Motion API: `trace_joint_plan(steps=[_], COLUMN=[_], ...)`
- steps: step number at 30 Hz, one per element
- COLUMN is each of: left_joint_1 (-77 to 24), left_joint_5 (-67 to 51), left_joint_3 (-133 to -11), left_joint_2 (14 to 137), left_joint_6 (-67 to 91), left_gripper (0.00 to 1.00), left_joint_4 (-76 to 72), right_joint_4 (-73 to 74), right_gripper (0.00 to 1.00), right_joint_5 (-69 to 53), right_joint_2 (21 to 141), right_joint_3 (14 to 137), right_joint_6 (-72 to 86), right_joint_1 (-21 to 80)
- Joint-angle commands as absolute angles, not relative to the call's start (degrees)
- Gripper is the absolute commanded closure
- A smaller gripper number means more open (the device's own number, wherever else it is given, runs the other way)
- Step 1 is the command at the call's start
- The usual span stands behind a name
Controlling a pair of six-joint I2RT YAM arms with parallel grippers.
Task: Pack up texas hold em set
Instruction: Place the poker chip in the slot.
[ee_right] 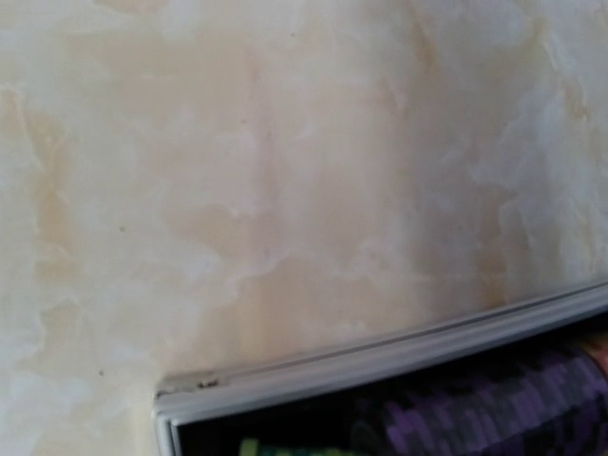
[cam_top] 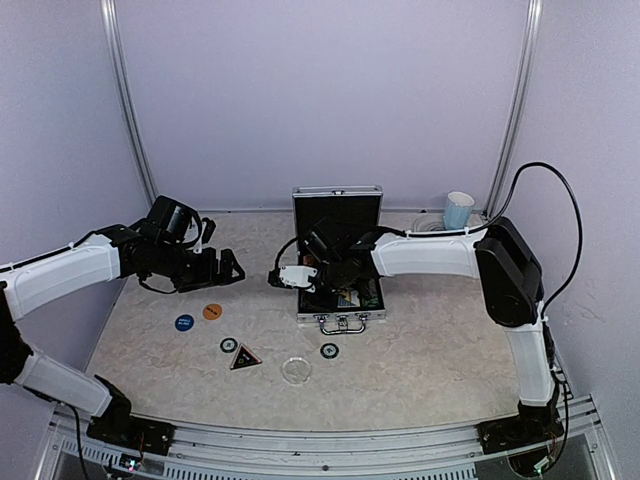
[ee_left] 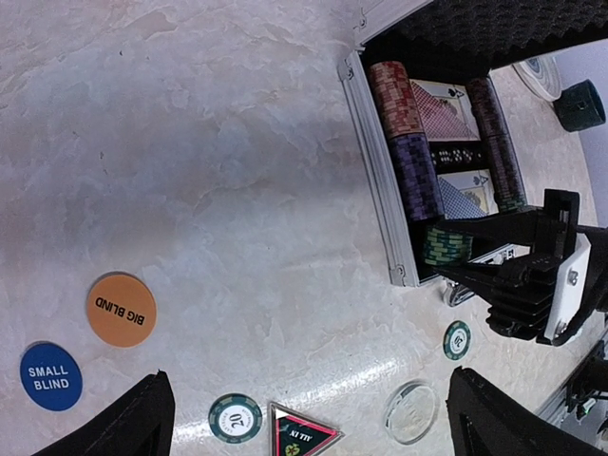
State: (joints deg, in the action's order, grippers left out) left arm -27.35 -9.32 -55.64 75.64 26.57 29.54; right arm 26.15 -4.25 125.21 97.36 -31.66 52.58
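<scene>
Pale marbled tabletop (cam_top: 430, 340), lavender walls behind, metal rails in the back corners.

Far left: left gripper (cam_top: 232, 266), above bare table, fingers (ee_left: 142, 423) spread wide, nothing between them.

Just right of it and nearer the front edge, loose pieces flat on the table, all outside the case:
- blue disc (cam_top: 184, 322), marked SMALL BLIND
- orange disc (cam_top: 212, 311), marked BIG BLIND, just beside the blue one, not touching
- green chip (cam_top: 229, 345)
- black triangle (cam_top: 245, 357), near that chip, apart from it
- clear disc (cam_top: 295, 370), closest to the front edge

Centre: right gripper (cam_top: 280, 278), reaching down into the near left corner of the case. Partly closed, cannot tell whether pinching anything; only table and a case corner in its wrist view, no fingers.

Second green chip (cam_top: 329, 350), flat on the table just in front of the case handle.

Briefcase (cam_top: 340, 318): silver, open, mid-table, lid (cam_top: 338, 208) upright at the back, black lining. Inside: chip rows (ee_left: 408, 133) along the left wall, red deck (ee_left: 442, 109), blue deck (ee_left: 465, 195), green stack (ee_left: 446, 245) in the near left compartment, between the fingers of the right gripper.

Right rear: light-blue mug (cam_top: 459, 210), upright near the back wall, well apart from the case.
</scene>
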Motion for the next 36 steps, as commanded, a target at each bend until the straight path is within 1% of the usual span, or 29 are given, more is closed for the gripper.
trace_joint_plan(steps=[1, 3, 5, 8, 10, 18, 22, 23, 26, 28, 30, 36], left_joint_1=[-27.07, -27.07, -27.07, -27.07, -27.07, -27.07, -27.07, -27.07, -27.07, -27.07, -27.07, -28.7], left_joint_5=[-10.22, -10.28, -10.34, -10.35, -10.37, -10.38, -9.92, -9.81, -9.37, -8.84, -8.3, -6.92], left_joint_3=[-55.02, -55.02, -55.02, -55.19, -55.28, -54.87, -54.65, -54.59, -54.29, -54.08, -53.9, -52.74], left_joint_2=[75.02, 75.04, 74.93, 74.84, 74.73, 74.53, 74.61, 74.68, 75.03, 75.21, 75.68, 76.42], left_joint_6=[26.55, 26.54, 26.54, 26.5, 26.46, 26.37, 26.24, 26.24, 25.66, 25.34, 25.36, 25.66], left_gripper=[0.01, 0.01, 0.01, 0.01, 0.01, 0.01, 0.01, 0.01, 0.01, 0.01, 0.01, 0.01], left_joint_4=[28.2, 28.22, 28.21, 28.21, 28.31, 28.33, 28.54, 28.56, 28.54, 28.56, 29.03, 30.73], right_joint_4=[27.34, 27.4, 27.12, 26.61, 26.16, 25.04, 25.05, 24.97, 23.12, 20.32, 18.58, 18.59], right_gripper=[0.9, 0.83, 0.73, 0.61, 0.58, 0.56, 0.52, 0.46, 0.21, 0.12, 0.09, 0.08], right_joint_5=[-4.72, -4.06, -3.13, -1.86, -1.08, 2.14, 4.97, 4.93, 1.45, 0.2, 0.09, 5.74], right_joint_2=[127.35, 127.23, 126.84, 126.09, 125.59, 123.35, 122.28, 121.82, 119.35, 116.7, 115.45, 113.46], right_joint_3=[99.43, 99.73, 99.84, 99.48, 98.73, 96.89, 95.82, 95.41, 93.3, 91.29, 90.64, 91.21], right_joint_6=[-32.28, -32.34, -32.43, -32.68, -32.82, -32.22, -31.49, -31.33, -30.93, -30.68, -30.16, -26.29], right_joint_1=[53.24, 53.26, 53.26, 53.26, 53.26, 53.39, 53.36, 53.39, 53.35, 53.36, 53.35, 53.35])
